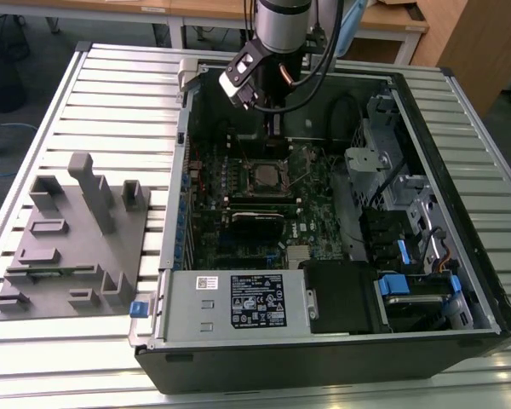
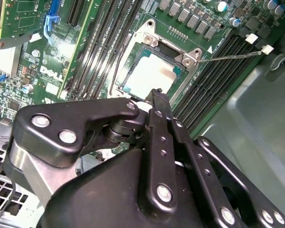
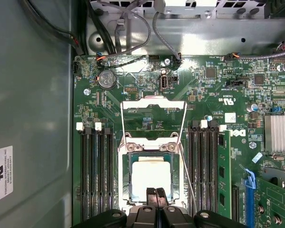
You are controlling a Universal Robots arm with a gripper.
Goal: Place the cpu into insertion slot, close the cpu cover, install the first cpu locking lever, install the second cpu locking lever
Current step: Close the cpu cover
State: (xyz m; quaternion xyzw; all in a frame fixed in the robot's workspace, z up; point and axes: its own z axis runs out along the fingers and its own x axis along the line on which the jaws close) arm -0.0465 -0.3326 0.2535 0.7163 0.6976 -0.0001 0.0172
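CPU seated in the insertion slot mid-motherboard, inside the open computer case. Lies flat, metal top up; square, so no long axis, edges parallel with the slot's. Step 1 looks done, step 2 in hand: cpu cover standing open on its hinge, locking lever swung free. Closing likely calls for swinging that frame down flat. Gripper just over the CPU's edge, jaws together, gripping nothing.
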